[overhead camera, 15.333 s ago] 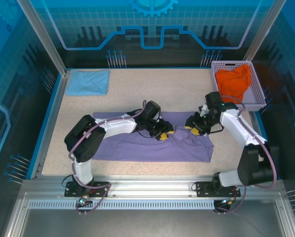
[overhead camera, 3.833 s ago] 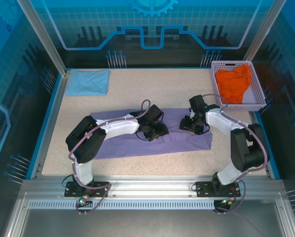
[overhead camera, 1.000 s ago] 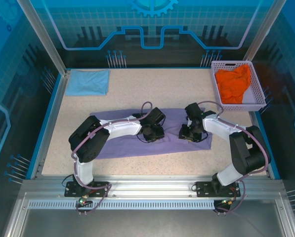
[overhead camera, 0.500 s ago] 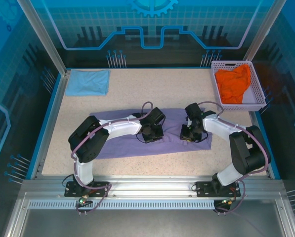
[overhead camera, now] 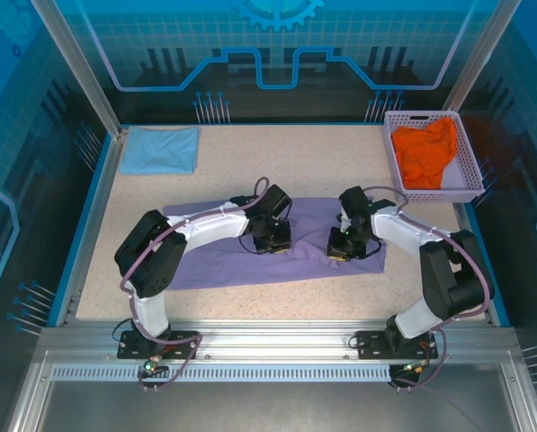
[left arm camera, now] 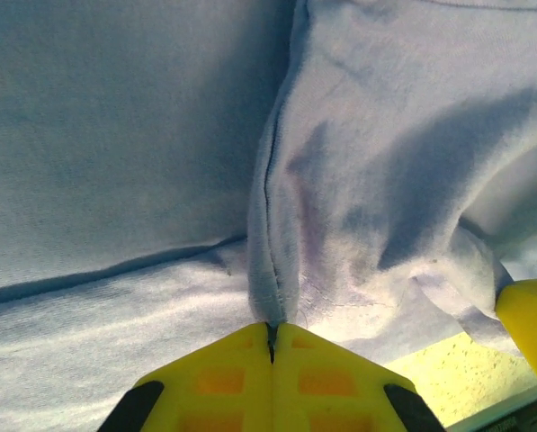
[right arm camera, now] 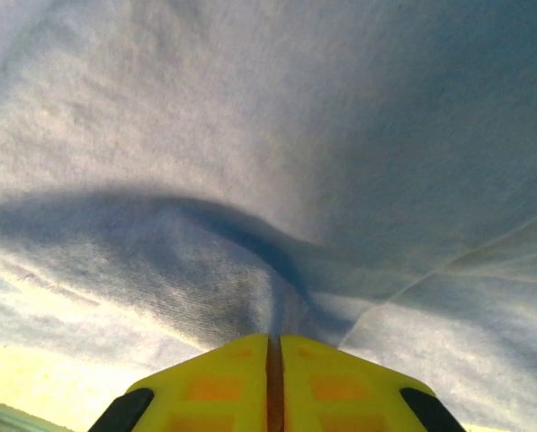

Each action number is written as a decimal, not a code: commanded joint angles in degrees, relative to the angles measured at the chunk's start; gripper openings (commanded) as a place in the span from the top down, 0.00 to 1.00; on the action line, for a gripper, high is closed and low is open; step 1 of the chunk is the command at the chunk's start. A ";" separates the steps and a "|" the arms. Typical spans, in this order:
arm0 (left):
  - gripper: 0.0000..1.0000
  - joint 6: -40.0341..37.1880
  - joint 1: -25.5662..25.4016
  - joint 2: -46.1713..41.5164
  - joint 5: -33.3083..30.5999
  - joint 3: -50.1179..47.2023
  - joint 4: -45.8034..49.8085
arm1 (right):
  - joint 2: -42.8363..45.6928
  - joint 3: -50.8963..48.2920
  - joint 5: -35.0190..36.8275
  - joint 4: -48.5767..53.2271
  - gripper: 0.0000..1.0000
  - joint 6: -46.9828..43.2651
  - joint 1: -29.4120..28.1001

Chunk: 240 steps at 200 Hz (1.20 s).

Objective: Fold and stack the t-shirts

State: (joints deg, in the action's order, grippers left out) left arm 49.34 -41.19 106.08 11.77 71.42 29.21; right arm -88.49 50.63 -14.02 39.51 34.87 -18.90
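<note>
My left gripper (left arm camera: pixel 271 335) and my right gripper (right arm camera: pixel 274 346) each clamp a pinched ridge of the lavender t-shirt (overhead camera: pixel 216 259), spread across the worktop's middle.

Looking down from high above and behind the arm bases (overhead camera: pixel 156 340) across the whole tabletop (overhead camera: pixel 322 162). Riding close behind the left hand (left arm camera: pixel 270 331) and right hand (right arm camera: pixel 274 342), facing just ahead of each onto the lavender shirt (overhead camera: pixel 205 261), shared with overhead.

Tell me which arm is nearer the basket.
Right. The right arm reaches the right end of the purple shirt, just in front and left of the basket; the left arm is at the shirt's middle, farther left.
</note>
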 commanded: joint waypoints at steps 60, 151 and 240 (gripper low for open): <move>1.00 -7.11 3.35 -0.93 7.50 2.05 5.44 | 3.21 -3.03 -4.14 4.17 0.88 -1.13 0.97; 0.64 -9.16 8.23 -7.77 2.57 0.81 9.66 | 11.53 -7.03 2.90 6.50 0.58 1.11 5.60; 0.71 -7.56 26.60 -12.69 -10.85 -2.36 4.90 | 0.13 12.73 12.14 4.35 0.62 2.99 11.41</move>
State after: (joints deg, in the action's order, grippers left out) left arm 40.97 -18.94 91.46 7.64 70.59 35.88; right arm -79.50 55.24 -6.11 44.82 37.43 -8.03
